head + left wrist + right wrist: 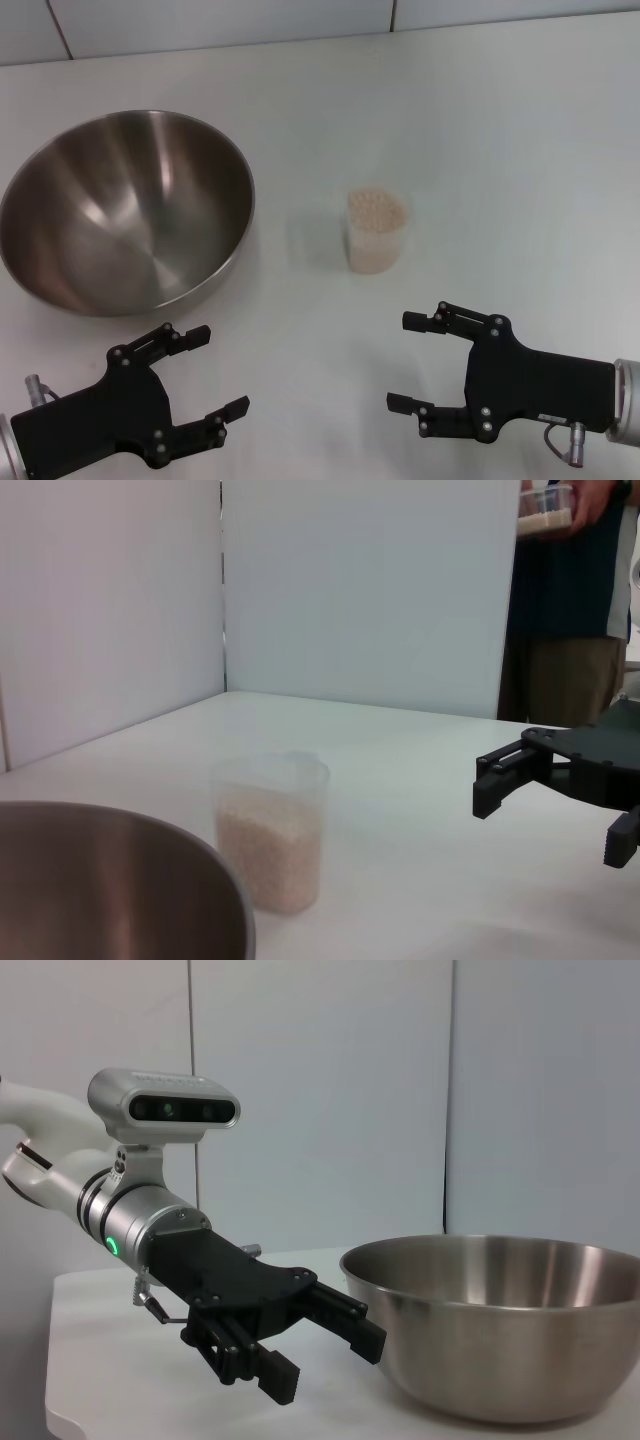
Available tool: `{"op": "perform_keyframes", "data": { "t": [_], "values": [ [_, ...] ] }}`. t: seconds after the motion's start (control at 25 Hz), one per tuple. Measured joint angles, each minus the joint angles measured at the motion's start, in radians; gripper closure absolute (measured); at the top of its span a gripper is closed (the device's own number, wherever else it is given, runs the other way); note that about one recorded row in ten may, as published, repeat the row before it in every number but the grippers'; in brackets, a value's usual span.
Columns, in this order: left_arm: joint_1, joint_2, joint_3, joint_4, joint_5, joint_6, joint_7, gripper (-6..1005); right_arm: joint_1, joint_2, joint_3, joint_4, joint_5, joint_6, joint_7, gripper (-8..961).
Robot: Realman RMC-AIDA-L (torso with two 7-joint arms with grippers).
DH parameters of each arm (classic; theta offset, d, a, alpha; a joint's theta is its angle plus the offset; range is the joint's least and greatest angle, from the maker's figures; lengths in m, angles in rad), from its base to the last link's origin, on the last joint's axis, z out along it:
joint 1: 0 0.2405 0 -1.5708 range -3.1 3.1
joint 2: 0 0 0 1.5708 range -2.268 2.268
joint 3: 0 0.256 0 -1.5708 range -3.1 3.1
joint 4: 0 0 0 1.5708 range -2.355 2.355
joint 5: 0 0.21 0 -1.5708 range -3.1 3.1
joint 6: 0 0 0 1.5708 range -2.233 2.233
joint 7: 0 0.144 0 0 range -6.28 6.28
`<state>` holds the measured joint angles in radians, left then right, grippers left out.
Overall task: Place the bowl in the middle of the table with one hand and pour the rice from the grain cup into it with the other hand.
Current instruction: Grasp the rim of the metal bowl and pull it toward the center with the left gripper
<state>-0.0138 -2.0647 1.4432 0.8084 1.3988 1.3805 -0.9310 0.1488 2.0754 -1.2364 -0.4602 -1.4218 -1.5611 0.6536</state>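
Observation:
The steel bowl [125, 210] stands empty at the table's left side. The clear grain cup [376, 232] stands upright near the middle of the white table [480, 130], to the right of the bowl, holding rice [376, 212] nearly to its brim. My left gripper [222, 370] is open and empty, just in front of the bowl's near side. My right gripper [400, 360] is open and empty, in front of the cup. The left wrist view shows the bowl's rim [200, 865], the cup [270, 830] and the right gripper [550, 815]. The right wrist view shows the bowl [500, 1330] and the left gripper [325, 1360].
White wall panels [220, 20] close the table's far edge. In the left wrist view a person [565, 600] stands beyond the table's far right, holding a clear container. Bare tabletop lies to the right of the cup.

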Motion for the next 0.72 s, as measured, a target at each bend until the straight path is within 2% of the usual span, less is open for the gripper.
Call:
{"op": "perform_keyframes", "data": {
  "t": [0.32,0.48,0.52,0.56,0.6,0.72],
  "values": [
    [0.002,0.000,0.000,0.004,0.000,0.010,0.000,152,0.000,0.000,0.000,0.000,0.000,0.000,-0.001,135],
    [0.007,-0.003,-0.037,0.042,-0.036,0.167,0.008,153,0.000,0.000,-0.001,0.000,0.000,0.001,-0.001,135],
    [0.007,-0.003,-0.037,0.042,-0.036,0.167,0.008,153,0.000,0.000,-0.002,0.000,0.000,0.001,-0.001,135],
    [0.001,-0.006,-0.069,0.051,-0.128,0.264,0.011,153,0.001,0.000,-0.003,0.000,0.000,0.001,-0.001,135],
    [-0.015,-0.004,-0.094,0.054,-0.237,0.305,0.001,153,0.003,0.001,-0.005,0.000,0.000,0.002,-0.001,135],
    [-0.039,0.000,-0.140,0.080,-0.299,0.291,-0.062,153,0.003,0.001,-0.003,0.000,0.000,0.002,-0.001,136]
  ]
}}
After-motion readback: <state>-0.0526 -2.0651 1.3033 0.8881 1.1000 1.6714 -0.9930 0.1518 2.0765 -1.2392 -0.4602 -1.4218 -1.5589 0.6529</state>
